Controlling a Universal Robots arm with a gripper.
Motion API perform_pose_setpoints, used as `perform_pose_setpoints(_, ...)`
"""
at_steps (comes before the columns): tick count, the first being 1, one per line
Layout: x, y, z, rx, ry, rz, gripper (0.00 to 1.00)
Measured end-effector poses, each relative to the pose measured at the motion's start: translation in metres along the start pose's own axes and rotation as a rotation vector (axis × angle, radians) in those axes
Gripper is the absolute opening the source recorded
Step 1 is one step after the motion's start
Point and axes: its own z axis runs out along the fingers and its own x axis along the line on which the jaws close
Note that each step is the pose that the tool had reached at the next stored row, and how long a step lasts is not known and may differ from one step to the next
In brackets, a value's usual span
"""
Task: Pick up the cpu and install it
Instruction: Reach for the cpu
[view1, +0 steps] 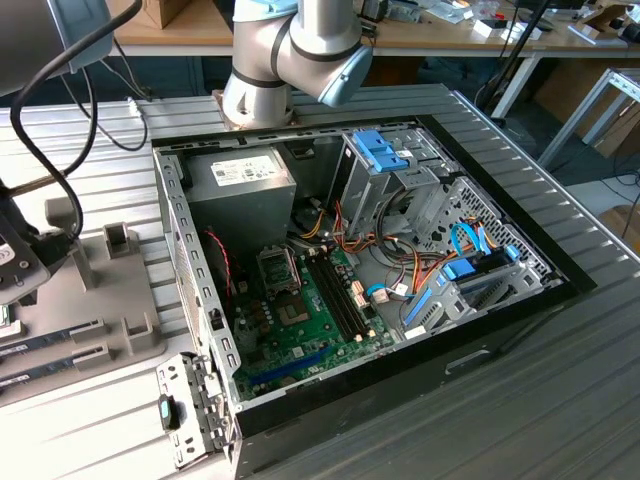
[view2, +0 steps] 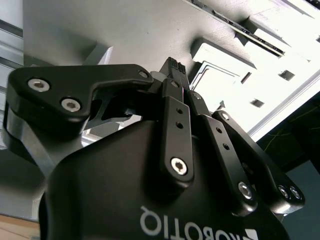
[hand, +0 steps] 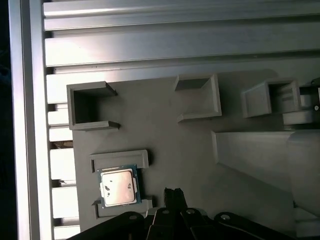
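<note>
Poised over a pale grey moulded fixture plate (hand: 165, 135) on a ribbed aluminium table (view1: 520, 400): black two-fingered gripper (hand: 173, 194), fingertips pressed together with nothing between them.

Lying flat just beside those tips, in the first wrist view: the cpu (hand: 117, 186), a small square chip with a silver-grey metal lid and a thin green rim. Seated in a shallow nest between two low raised ledges of the plate, apart from the gripper and not in contact with it. Elsewhere on the same plate, open-sided box-shaped pockets (hand: 89, 105), well clear of the chip.

To the exterior view's right of the plate: an open black desktop computer case (view1: 500, 330) lying on its side, with a green motherboard (view1: 300, 330) exposed on its floor. On the board, a square metal-framed processor socket (view1: 278, 270), close to a grey boxy power supply (view1: 240, 185) and bundles of orange and yellow cables (view1: 345, 225).

Behind the case, at the table's far edge: grey jointed robot arm (view1: 300, 45) with a blue end cap. Chip on the plate, not in the case.
</note>
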Motion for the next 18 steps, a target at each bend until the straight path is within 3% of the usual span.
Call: perform_pose_setpoints(18,0.0003,-0.0005,0.0106,0.0000,0.0000,0.000,0.10)
